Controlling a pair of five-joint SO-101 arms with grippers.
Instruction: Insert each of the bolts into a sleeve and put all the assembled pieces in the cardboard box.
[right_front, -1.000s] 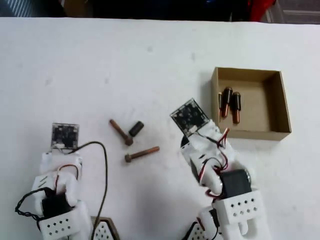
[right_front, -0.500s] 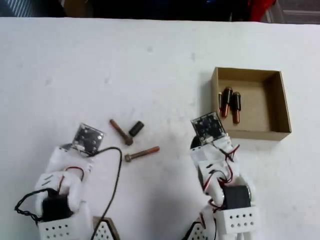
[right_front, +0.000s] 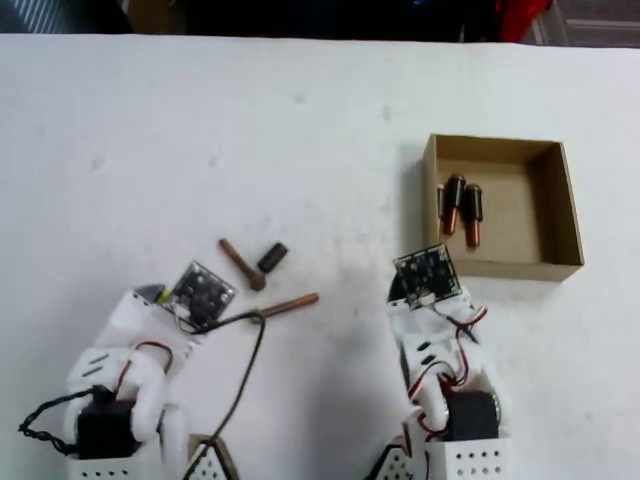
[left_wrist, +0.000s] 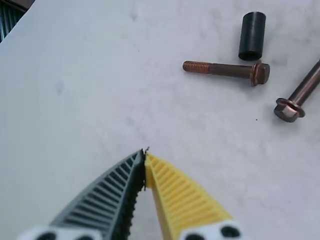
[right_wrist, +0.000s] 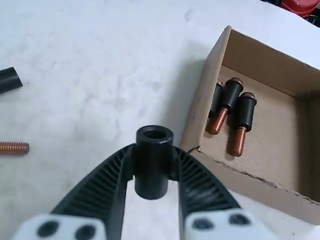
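Two copper bolts lie loose on the white table, one (right_front: 243, 265) (left_wrist: 227, 70) beside a loose black sleeve (right_front: 272, 257) (left_wrist: 251, 36), the other (right_front: 285, 306) (left_wrist: 297, 95) nearer the arms. My left gripper (left_wrist: 145, 155) is shut and empty, low over the table short of the bolts. My right gripper (right_wrist: 153, 149) is shut on another black sleeve (right_wrist: 154, 170), held upright with its bore showing, just outside the near left corner of the cardboard box (right_front: 560, 210) (right_wrist: 210, 100). Three assembled pieces (right_front: 460, 210) (right_wrist: 231, 107) lie inside the box.
The left arm (right_front: 140, 365) and right arm (right_front: 440, 360) stand at the table's near edge. A black cable (right_front: 245, 370) from the left arm trails across the table close to the nearer bolt. Bare white table stretches beyond the bolts and left of the box.
The left arm has swung right, toward the bolts. The right arm has drawn back and to the right, ending by the box's near left corner with the sleeve.
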